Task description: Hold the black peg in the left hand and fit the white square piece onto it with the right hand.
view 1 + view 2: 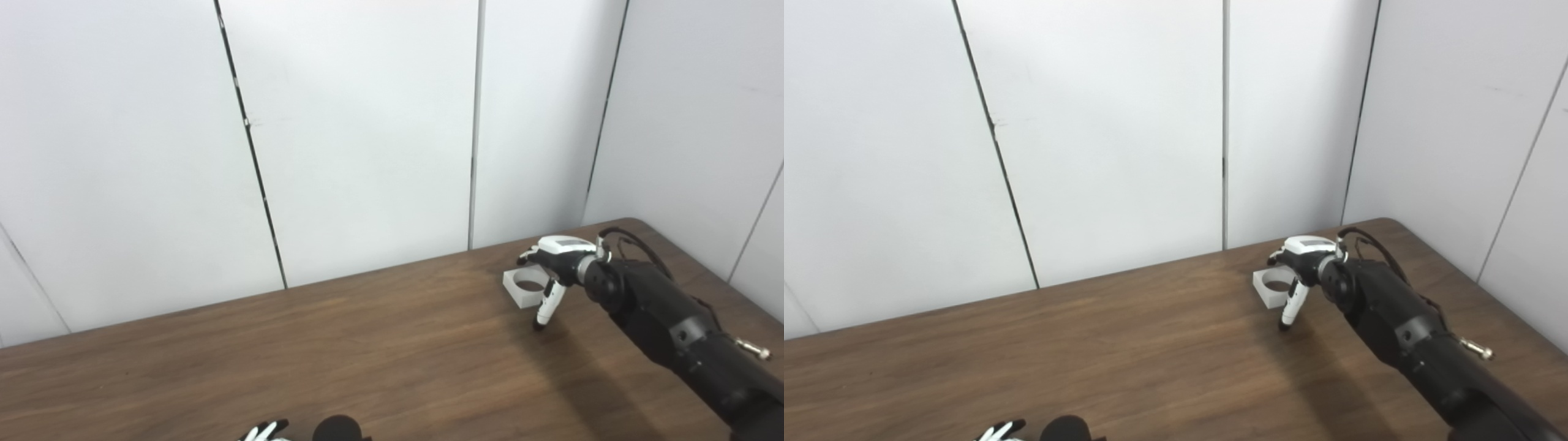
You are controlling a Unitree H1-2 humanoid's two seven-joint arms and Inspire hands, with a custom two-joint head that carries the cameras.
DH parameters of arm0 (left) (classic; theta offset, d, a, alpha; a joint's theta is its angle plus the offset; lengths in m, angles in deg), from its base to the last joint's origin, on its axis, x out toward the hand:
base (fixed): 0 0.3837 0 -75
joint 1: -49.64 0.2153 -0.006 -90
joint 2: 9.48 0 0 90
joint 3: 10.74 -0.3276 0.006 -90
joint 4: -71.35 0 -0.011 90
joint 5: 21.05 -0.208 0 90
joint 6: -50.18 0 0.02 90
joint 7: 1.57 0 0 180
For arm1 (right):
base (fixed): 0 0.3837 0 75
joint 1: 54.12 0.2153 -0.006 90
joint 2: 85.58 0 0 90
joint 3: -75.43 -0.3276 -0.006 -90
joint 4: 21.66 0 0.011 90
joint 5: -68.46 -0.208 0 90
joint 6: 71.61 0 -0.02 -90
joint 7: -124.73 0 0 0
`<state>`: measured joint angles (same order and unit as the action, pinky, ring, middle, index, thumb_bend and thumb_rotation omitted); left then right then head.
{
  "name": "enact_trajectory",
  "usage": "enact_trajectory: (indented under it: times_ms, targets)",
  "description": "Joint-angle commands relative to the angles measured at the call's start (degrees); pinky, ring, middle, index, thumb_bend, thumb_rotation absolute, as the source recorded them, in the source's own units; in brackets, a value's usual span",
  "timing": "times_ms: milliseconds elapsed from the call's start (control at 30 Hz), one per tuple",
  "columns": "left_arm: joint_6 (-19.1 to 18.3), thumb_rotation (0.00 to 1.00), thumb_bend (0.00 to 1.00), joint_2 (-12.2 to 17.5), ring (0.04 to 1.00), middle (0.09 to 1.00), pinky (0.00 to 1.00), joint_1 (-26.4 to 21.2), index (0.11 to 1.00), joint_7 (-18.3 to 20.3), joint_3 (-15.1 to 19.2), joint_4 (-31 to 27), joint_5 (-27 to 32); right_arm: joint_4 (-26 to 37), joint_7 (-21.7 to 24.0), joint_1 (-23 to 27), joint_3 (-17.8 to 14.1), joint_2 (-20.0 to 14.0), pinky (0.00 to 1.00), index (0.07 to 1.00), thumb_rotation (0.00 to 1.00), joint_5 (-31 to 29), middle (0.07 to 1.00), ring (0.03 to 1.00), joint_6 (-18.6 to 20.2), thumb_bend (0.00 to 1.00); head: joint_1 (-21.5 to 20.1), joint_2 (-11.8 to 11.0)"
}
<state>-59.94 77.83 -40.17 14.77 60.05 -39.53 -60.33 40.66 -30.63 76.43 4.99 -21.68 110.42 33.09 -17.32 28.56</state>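
The white square piece (524, 286) with a round hole lies flat on the brown table (380, 343) near its far right corner. My right hand (556, 264) hovers over its right side with fingers spread, the thumb (547, 307) pointing down at the tabletop just in front of the piece; it holds nothing. At the bottom edge, the rounded top of the black peg (337, 427) shows, with the fingertips of my left hand (264, 432) just left of it. Most of that hand is cut off, so its grip is hidden.
White wall panels (367, 135) stand close behind the table's far edge and along its right side. The table's rounded far right corner (631, 222) lies just behind my right hand. A cable loops over the right wrist (631, 242).
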Motion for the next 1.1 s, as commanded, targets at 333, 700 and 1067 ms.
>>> enact_trajectory:
  times_ms: [333,700,1067]
  targets:
    - [-4.59,0.06,0.5,1.46,1.0,0.947,1.0,2.68,0.492,2.71,-0.32,0.06,-1.87,-6.15,-4.87,5.53,0.89,0.19,1.0,0.878,0.29,0.5,0.965,1.0,-5.23,0.95,0.89,0.31]
    - [-4.49,0.06,0.5,1.04,1.0,0.946,1.0,3.1,0.491,2.37,-1.06,-0.53,-2.58,-7.41,-4.66,5.91,2.67,0.09,1.0,0.817,0.31,1.11,0.953,1.0,-5.9,0.87,1.3,0.71]
    - [-5.01,0.06,0.5,0.53,1.0,0.949,1.0,3.42,0.491,2.21,-1.21,-0.72,-3.04,-7.97,-5.2,5.52,3.23,0.47,1.0,0.665,0.28,1.03,0.92,1.0,-6.9,0.83,1.84,1.11]
